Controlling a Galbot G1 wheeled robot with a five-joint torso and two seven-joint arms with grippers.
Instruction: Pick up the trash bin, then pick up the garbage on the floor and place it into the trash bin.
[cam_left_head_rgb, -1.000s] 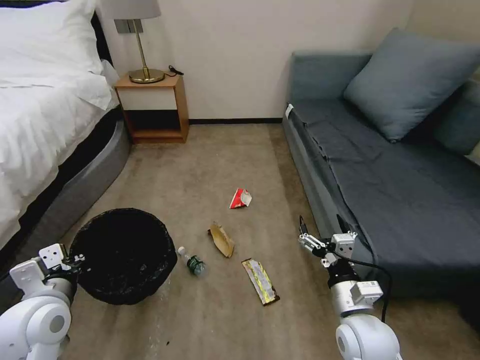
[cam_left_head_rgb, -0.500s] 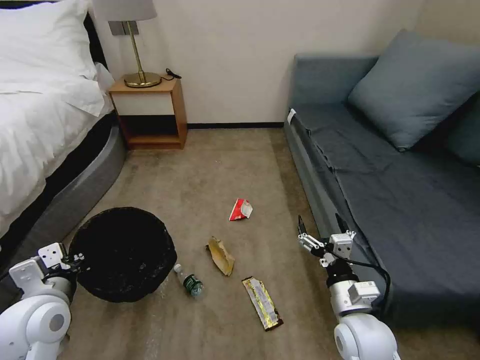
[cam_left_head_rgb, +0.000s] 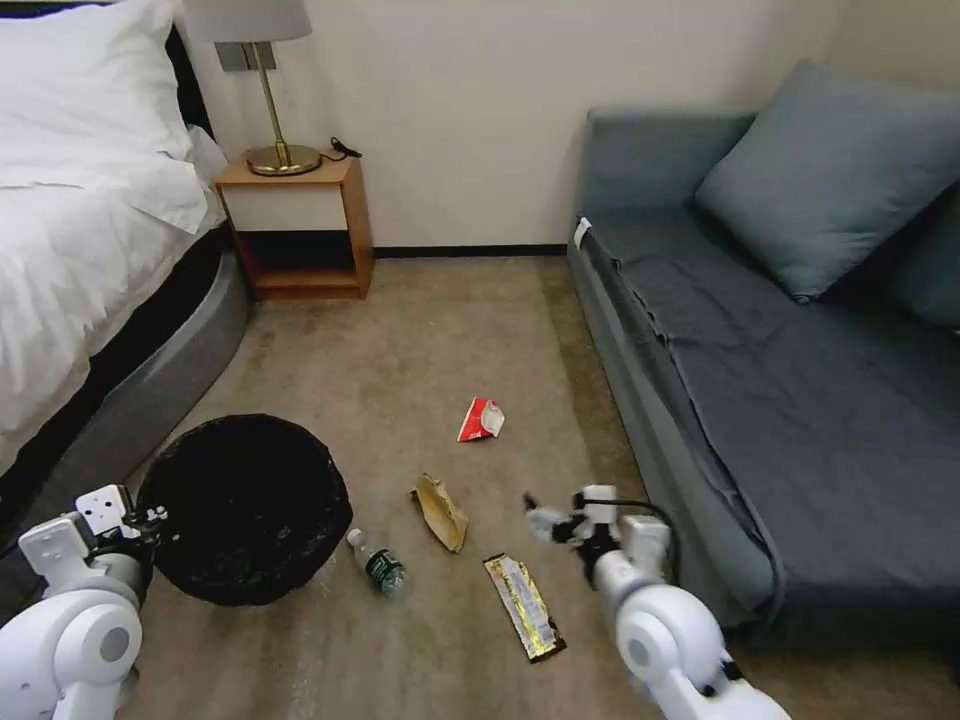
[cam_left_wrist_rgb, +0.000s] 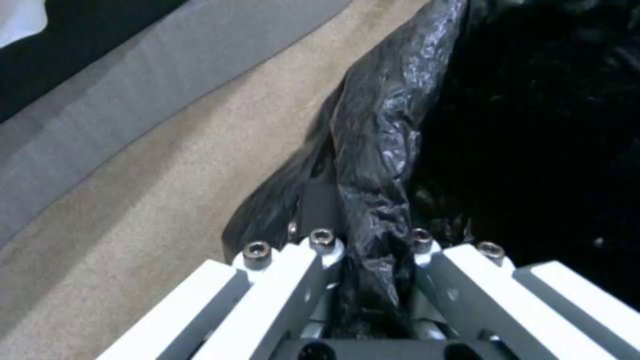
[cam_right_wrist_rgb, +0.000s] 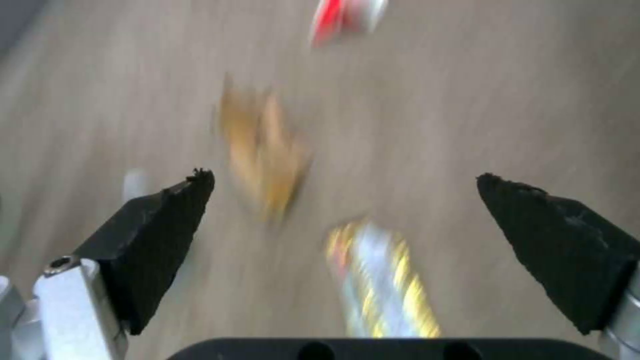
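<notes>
The trash bin (cam_left_head_rgb: 245, 505), round with a wrinkly black liner, is at the lower left by the bed. My left gripper (cam_left_head_rgb: 150, 520) is shut on its left rim; the left wrist view shows the fingers (cam_left_wrist_rgb: 313, 265) clamping the liner (cam_left_wrist_rgb: 377, 165). On the carpet lie a clear bottle (cam_left_head_rgb: 378, 565), a tan paper scrap (cam_left_head_rgb: 441, 511), a gold wrapper (cam_left_head_rgb: 522, 605) and a red-and-white packet (cam_left_head_rgb: 481, 419). My right gripper (cam_left_head_rgb: 545, 520) hovers open just right of the scrap, above the wrapper's far end. Its view shows the scrap (cam_right_wrist_rgb: 263, 150), wrapper (cam_right_wrist_rgb: 383, 280) and packet (cam_right_wrist_rgb: 347, 17) between the spread fingers (cam_right_wrist_rgb: 167, 225).
A bed (cam_left_head_rgb: 90, 260) runs along the left, with a wooden nightstand (cam_left_head_rgb: 295, 230) and lamp (cam_left_head_rgb: 265, 90) behind it. A grey-blue sofa (cam_left_head_rgb: 800, 400) with a cushion (cam_left_head_rgb: 830, 170) lines the right. Open carpet (cam_left_head_rgb: 420, 330) lies between them.
My right arm has swung left and down, from beside the sofa's edge to over the litter. The camera shifted slightly early on. The left gripper still holds the bin's rim.
</notes>
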